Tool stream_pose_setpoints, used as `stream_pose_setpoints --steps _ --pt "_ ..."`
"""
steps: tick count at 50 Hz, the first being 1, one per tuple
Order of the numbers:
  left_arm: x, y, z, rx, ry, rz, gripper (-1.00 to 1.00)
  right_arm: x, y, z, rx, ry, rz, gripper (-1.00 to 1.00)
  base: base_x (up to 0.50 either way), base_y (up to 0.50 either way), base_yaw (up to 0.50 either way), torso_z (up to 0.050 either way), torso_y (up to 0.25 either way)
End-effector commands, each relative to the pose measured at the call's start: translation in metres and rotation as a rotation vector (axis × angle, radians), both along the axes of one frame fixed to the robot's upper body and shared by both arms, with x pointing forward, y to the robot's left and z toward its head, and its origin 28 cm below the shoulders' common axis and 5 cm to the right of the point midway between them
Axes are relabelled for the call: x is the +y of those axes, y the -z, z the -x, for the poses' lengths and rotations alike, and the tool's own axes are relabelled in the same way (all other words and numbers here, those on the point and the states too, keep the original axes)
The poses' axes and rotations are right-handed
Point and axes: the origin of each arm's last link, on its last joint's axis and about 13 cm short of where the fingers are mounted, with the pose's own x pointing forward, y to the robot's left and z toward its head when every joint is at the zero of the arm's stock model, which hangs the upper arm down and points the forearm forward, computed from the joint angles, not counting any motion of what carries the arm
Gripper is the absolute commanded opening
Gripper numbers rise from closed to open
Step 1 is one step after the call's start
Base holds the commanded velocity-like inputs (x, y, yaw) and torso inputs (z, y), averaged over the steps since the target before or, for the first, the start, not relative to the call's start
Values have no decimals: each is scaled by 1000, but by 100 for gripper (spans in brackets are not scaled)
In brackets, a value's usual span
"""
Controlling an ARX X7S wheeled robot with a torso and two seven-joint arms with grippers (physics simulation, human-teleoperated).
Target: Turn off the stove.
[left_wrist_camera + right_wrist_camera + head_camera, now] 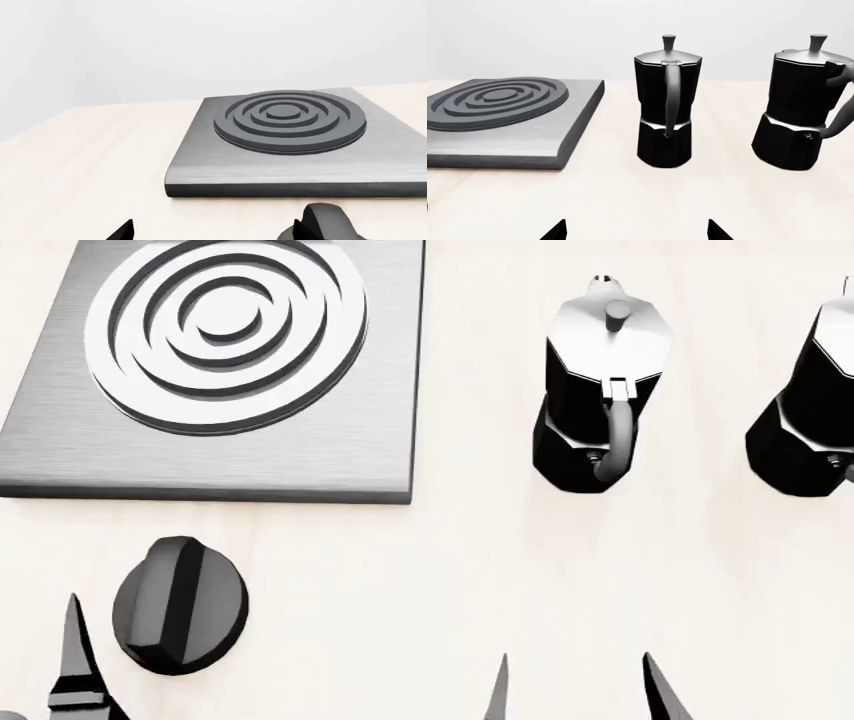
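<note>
- The knob [179, 604] sits on the counter [467, 580] just near of the stove [220, 370]; the left hand [83, 680] beside it is spread wide, empty.
- A misaligned close could glance off the knob's ridge.
- The right hand [581, 690], also wide, risks bumping the moka pots [597, 390].

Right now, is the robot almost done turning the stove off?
Not yet. Nothing looks done: the knob sits untouched on the table in front of the stove. In hand: the left tool is open and close beside the knob, not around it. The right tool hangs open and empty. Left to do: grip the knob and turn it.
</note>
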Motion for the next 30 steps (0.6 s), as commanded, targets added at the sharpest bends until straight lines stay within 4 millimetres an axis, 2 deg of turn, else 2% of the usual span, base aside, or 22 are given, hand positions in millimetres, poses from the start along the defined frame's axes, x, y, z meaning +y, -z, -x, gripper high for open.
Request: stream_pose_setpoints --steps 1,30 --pt "-3 -7 10 -20 35 -3 100 1 -3 -2 -9 8 1 100 0 0 0 0 0" --pt "-11 -23 21 -76 104 -18 100 3 -24 -7 -68 12 0 100 0 0 0 0 0"
